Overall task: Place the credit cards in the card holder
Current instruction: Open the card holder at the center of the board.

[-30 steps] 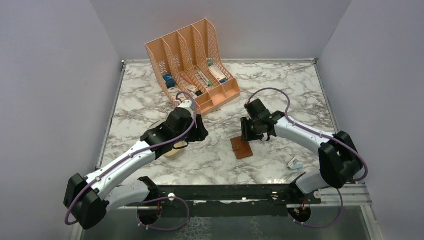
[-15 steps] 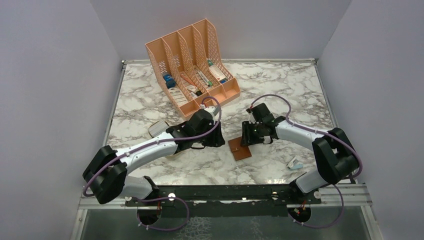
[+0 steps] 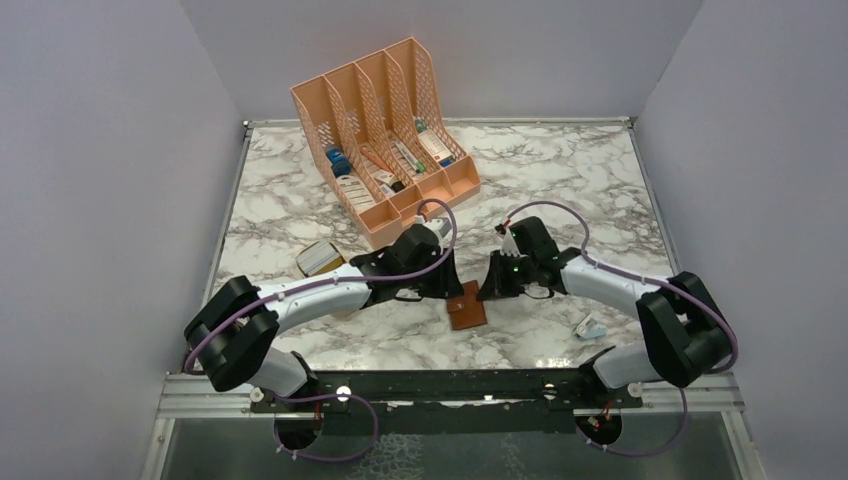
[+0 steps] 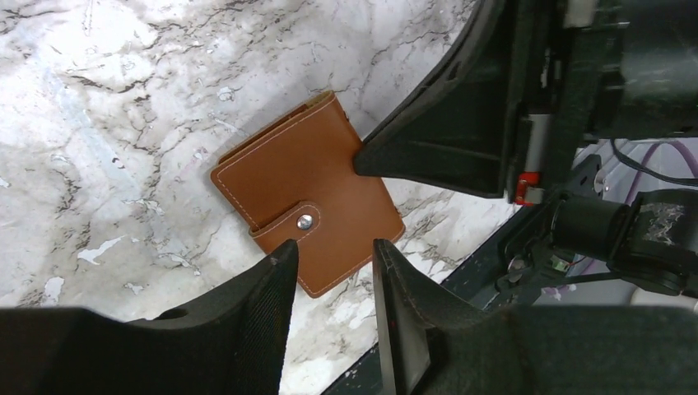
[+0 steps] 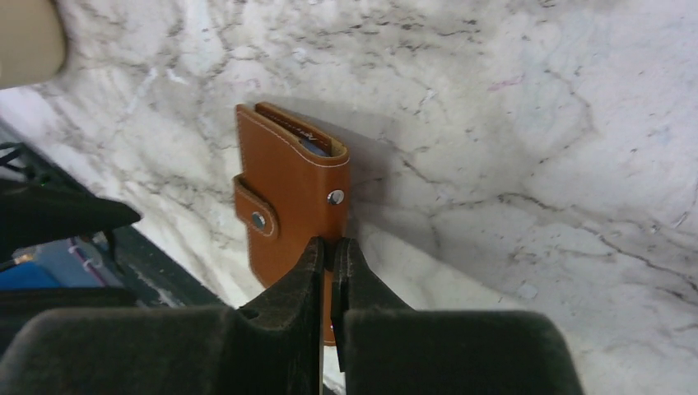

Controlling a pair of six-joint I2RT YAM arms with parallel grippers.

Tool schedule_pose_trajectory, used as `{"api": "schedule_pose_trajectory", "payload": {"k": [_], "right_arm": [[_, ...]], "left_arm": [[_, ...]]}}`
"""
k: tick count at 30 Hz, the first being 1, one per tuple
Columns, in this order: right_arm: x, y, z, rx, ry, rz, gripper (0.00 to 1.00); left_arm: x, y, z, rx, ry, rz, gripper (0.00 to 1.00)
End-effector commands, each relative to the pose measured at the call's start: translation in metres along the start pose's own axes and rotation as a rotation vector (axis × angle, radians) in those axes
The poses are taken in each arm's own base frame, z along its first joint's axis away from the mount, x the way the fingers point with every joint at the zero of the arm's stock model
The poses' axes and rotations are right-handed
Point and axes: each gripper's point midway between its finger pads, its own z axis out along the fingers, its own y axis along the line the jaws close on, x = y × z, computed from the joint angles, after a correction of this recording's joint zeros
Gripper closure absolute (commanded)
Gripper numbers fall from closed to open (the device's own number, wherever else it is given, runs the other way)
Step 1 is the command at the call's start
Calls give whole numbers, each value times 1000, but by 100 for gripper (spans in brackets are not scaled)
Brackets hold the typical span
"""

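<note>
Right now the left tool (image 4: 332, 247) hangs with its two fingers spread a little apart, their tips over the near edge of the card holder (image 4: 296, 193), just beside the snap tab. Whether those tips touch the leather I cannot tell. Opposite it, the right tool (image 5: 329, 243) has its fingers pressed almost together, only a thin slit showing between them, and its point meets the card holder's side edge. From the left wrist view that dark point sits right against the stitched rim. Whether it nips the edge or merely leans on it is not clear.

The card holder itself lies tilted and folded shut on the surface (image 3: 560, 170), its tab fastened with a small metal stud, between the two tools and near the front of the marble. At its open end a bluish-grey sliver shows inside.

Further out to the left, well apart from the card holder, a thick yellowish-tan object and a grey-striped box rest on the surface beside the left arm. Behind them stands a peach slotted organizer (image 3: 385, 110) with odds and ends in its slots. A small blue-and-white item (image 3: 590, 326) lies near the right arm's base.
</note>
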Motion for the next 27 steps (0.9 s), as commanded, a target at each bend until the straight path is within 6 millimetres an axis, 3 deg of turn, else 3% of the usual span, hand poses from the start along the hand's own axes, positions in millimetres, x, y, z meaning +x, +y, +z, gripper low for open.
{"api": "schedule_pose_trajectory", "payload": {"k": [1, 10, 20, 27], "right_arm": [[-10, 31, -17, -131, -71, 18, 99], [-12, 54, -35, -235, -120, 64, 99], [-11, 57, -36, -258, -118, 51, 99], [-6, 64, -36, -315, -97, 50, 99]], "left_arm": [[8, -4, 2, 26, 25, -9, 57], [22, 0, 9, 22, 109, 17, 46], [38, 26, 27, -66, 170, 26, 46], [33, 32, 32, -99, 156, 54, 49]]}}
